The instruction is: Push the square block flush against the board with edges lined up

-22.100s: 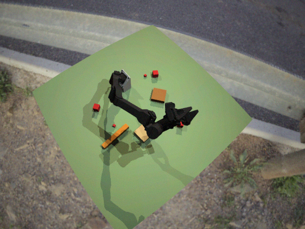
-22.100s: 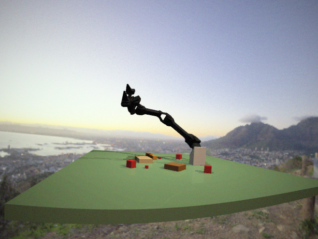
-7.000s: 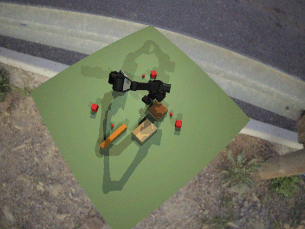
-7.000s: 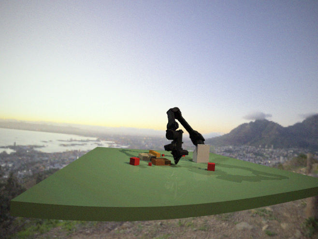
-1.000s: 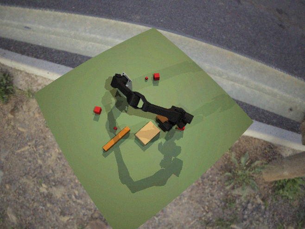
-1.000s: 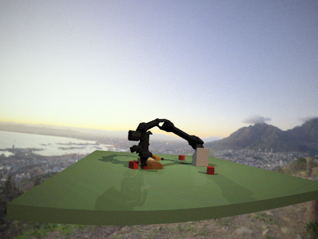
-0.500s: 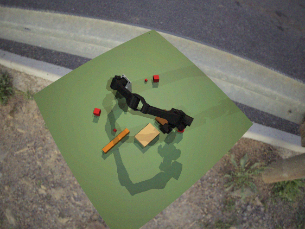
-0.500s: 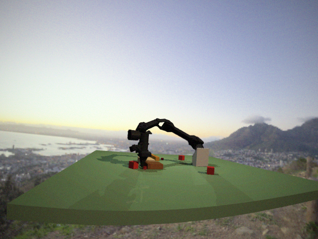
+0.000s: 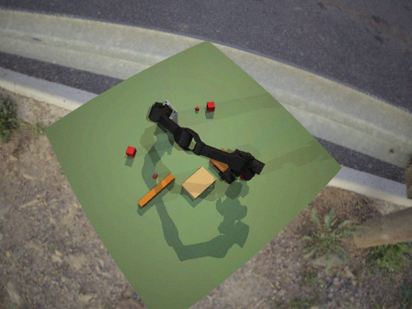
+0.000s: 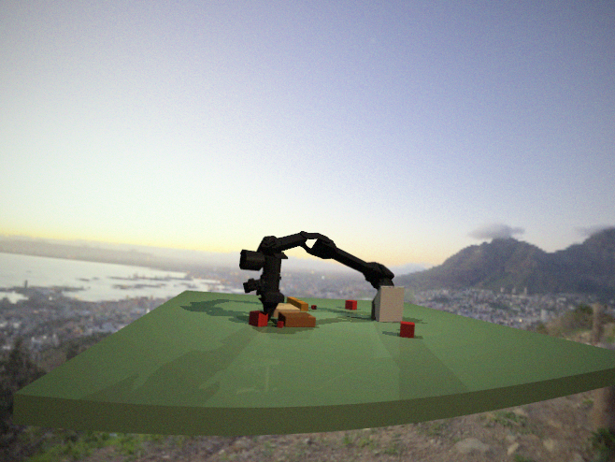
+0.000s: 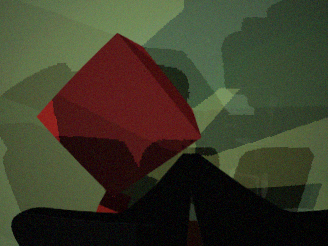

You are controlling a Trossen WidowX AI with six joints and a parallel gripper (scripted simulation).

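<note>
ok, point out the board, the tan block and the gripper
board point(image 9: 156, 189), top view, middle of its upper face
tan block point(image 9: 198, 181), top view, centre of its top
gripper point(image 11: 191, 159), wrist view, tips of the shut fingers

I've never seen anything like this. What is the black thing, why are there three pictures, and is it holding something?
The black thing is a robot arm standing on a green table. One picture looks down from above, one looks across from the side, and the third comes from a camera on the arm's wrist, just behind its claw. On the table lie a long orange board, a pale oblong block, a darker orange block partly hidden under the arm, and several red cubes, large and small. The wrist picture shows one red cube just ahead of the claw. The claw is shut and holds nothing.
</note>
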